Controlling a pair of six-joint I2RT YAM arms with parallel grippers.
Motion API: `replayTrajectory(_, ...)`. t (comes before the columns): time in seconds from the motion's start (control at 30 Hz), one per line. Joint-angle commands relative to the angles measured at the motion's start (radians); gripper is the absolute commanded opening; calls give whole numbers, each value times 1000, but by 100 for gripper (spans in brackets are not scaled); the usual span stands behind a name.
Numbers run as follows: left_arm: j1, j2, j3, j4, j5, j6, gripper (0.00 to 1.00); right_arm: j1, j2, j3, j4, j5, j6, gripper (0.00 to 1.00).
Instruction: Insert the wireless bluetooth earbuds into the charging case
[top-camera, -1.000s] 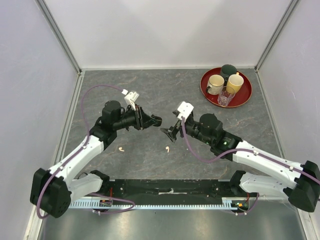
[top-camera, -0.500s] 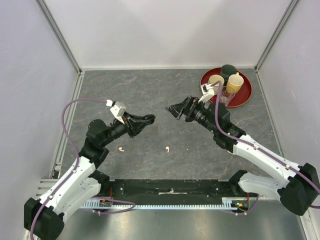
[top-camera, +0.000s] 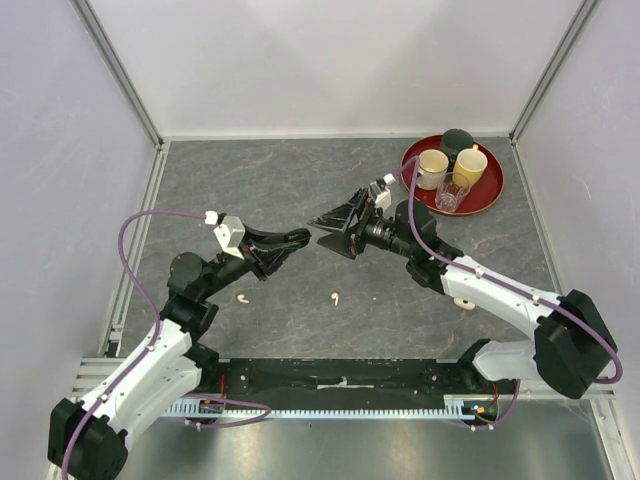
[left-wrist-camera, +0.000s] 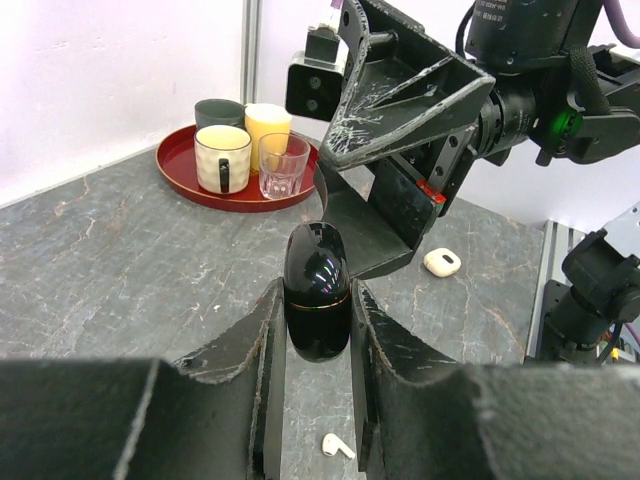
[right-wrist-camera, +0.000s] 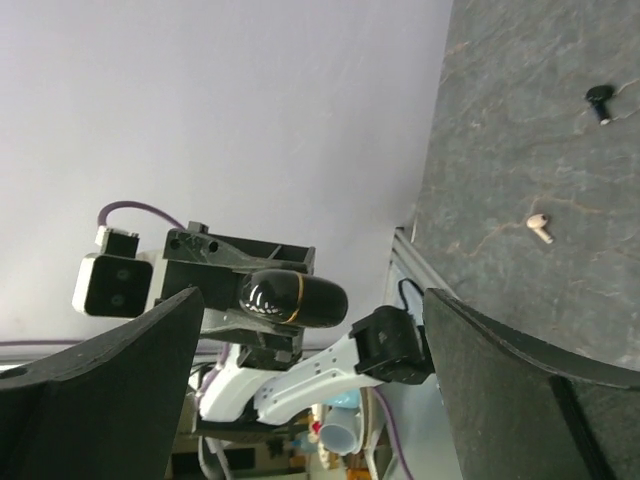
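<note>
Pinching the charging case (left-wrist-camera: 317, 290) aloft in my left hand (top-camera: 288, 241) | right hand (top-camera: 328, 230) spread, just beside it | earbuds (top-camera: 335, 298) lying on worktop (top-camera: 300, 180) below | risk: glossy shell, lid seemingly shut; a nudge could pop it free

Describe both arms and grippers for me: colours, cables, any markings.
The left arm and right arm have white shells with black joints. A purple cable loops to a white camera block on each wrist. The left gripper and right gripper have black wedge-shaped fingers; the right's look scratched, with a red mark.
</note>
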Motion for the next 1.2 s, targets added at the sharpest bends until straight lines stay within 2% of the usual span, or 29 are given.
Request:
replayTrajectory(0.0,-3,2,6,68,15,56,2,8,-7,-10,122,-57,110,96)
replayTrajectory(0.13,-3,14,13,61,13,61,2,19,-24,-33,188,-41,196,93)
replayTrajectory(0.27,-4,19,12,77,10,64,2,19,-9,4,105,-54,192,93)
replayTrajectory(0.33,-3,13,10,84,7,67,2,22,13,7,105,-61,199,86)
replayTrajectory(0.47,-4,7,4,81,7,73,2,34,62,-14,220,-89,267,84)
replayTrajectory(0.7,-4,11,-2,84,1,72,2,80,129,-1,291,-94,310,82)
replayTrajectory(0.83,-4,10,-2,83,-2,76,2,86,146,-14,338,-86,350,75)
replayTrajectory(0.93,-4,7,-4,81,2,76,2,86,152,-27,366,-75,358,75)
replayTrajectory(1.07,-4,5,-4,81,5,73,2,88,152,-33,380,-46,356,84)
replayTrajectory(1.13,-4,4,-4,81,7,73,2,86,152,-40,389,-40,359,83)
replayTrajectory(1.17,-4,0,-5,80,7,73,2,88,152,-40,390,-38,362,79)
